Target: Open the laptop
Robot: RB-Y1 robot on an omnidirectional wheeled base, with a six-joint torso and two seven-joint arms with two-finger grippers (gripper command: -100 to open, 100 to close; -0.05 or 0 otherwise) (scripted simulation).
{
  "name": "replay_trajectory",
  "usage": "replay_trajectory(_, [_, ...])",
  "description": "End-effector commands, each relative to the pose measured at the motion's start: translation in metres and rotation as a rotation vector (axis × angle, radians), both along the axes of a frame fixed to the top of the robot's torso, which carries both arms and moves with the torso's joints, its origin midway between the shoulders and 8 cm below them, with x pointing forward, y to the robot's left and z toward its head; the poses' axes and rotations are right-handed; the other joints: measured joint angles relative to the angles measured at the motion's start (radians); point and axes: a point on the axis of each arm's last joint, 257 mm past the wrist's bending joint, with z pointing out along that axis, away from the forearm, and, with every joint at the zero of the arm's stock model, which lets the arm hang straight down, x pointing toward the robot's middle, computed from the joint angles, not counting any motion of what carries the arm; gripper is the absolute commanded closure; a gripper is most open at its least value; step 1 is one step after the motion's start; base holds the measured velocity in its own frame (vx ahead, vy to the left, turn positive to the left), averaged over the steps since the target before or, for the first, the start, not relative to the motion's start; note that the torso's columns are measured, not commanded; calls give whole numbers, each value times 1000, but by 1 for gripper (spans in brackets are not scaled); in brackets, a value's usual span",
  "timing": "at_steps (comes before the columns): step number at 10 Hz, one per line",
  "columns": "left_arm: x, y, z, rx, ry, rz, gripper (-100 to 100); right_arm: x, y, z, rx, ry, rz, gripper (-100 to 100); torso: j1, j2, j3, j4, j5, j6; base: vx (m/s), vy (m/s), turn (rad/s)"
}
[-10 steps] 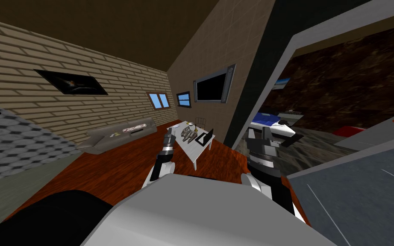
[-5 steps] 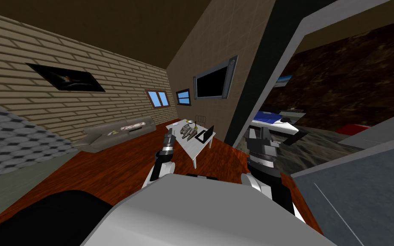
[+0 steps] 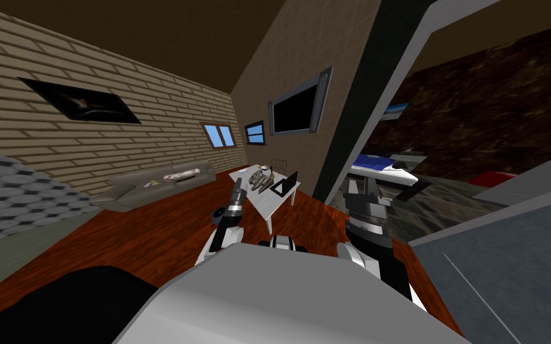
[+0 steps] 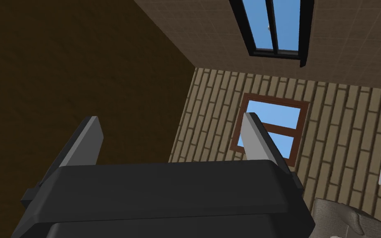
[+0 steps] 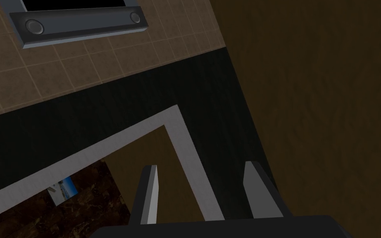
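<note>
Close by, the left gripper (image 4: 173, 136) and right gripper (image 5: 204, 194) have fingers spread, holding nothing. I think this is the driving-up step, and next I must roll closer. Well ahead, the laptop (image 3: 284, 185) sits on the white table's (image 3: 262, 204) near end. Its lid looks partly up, its long side seems to run across the table, and it faces the table's far end.

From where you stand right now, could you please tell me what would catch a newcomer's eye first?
The big dark screen on the tiled wall ahead stands out first, with a white table below it carrying a dark laptop at its near end. A grey sofa lines the brick wall to the left. The left claw and right claw hang open, short of the table.
</note>
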Motion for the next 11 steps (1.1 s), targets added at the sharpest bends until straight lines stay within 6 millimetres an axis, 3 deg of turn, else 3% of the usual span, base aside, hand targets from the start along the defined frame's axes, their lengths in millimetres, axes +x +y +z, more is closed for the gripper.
replay_trajectory(1, [9,-7,-15,85,40,-5,-100,0,0,0,0,0,0,0,-1,0,-1,1,0,0,68,-270,-18])
replay_trajectory(7, [34,-11,-60,219,145,24,-100,0,0,0,0,0,0,0,4,1,-1,1,1,0,80,-275,-12])
replay_trajectory(11, [50,5,-101,264,249,68,-100,0,0,0,0,0,0,0,6,1,-1,1,2,0,88,-213,19])
